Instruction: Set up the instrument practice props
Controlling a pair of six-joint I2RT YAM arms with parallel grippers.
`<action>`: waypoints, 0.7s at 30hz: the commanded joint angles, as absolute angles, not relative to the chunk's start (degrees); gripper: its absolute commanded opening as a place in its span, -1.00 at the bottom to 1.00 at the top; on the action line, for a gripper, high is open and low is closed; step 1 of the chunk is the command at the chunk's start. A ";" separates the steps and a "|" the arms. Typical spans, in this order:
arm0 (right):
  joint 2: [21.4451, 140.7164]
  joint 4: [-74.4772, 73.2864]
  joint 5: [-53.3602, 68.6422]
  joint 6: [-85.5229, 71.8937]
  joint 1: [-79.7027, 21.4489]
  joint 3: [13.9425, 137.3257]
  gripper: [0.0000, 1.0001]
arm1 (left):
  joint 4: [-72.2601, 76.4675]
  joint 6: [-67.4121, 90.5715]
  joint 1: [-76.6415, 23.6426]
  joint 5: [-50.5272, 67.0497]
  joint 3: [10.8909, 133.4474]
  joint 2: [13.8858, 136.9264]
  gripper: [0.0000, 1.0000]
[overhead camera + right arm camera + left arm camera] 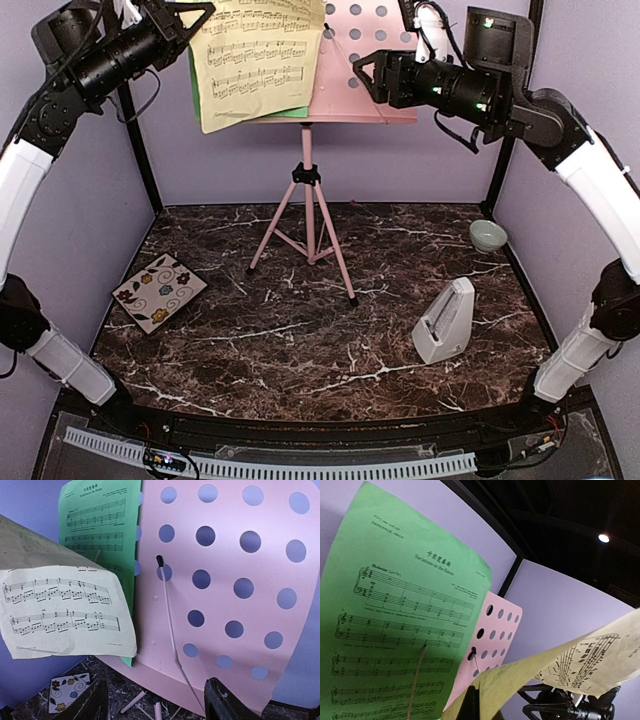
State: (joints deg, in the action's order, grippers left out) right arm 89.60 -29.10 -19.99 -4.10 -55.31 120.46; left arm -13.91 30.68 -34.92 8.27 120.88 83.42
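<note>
The pink music stand (pixel 352 85) stands on its tripod at mid-table. The green music sheet (pixel 290 113) rests on the left half of its perforated desk (pixel 225 580) and is large in the left wrist view (pixel 395 605). In front of it hangs the pale yellow music sheet (pixel 258 60), curling, with my left gripper (pixel 197 14) shut on its upper left corner. One dark finger (pixel 470 702) shows under the curled paper (pixel 560 665). My right gripper (pixel 362 70) hangs open just off the desk's right half, its fingers (pixel 225 702) apart with nothing between them. The grey metronome (pixel 445 322) stands at the right.
A floral tile (pixel 159 291) lies at the left of the marble tabletop and a small pale green bowl (pixel 487 235) sits at the back right. A thin wire page holder (pixel 167 610) lies across the stand's desk. Purple walls enclose the sides and back.
</note>
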 commanded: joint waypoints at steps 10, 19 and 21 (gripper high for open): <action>97.19 -22.78 -27.20 0.58 -49.79 124.14 0.23 | -26.14 33.60 -31.64 1.26 135.67 92.86 -1.00; 99.50 -16.36 -24.43 0.64 -48.08 125.45 0.00 | -20.17 30.73 -31.63 2.08 135.35 93.68 -1.00; 102.01 -16.66 -24.14 0.64 -48.09 128.32 -0.02 | -19.65 29.12 -31.60 1.37 135.56 93.56 -1.00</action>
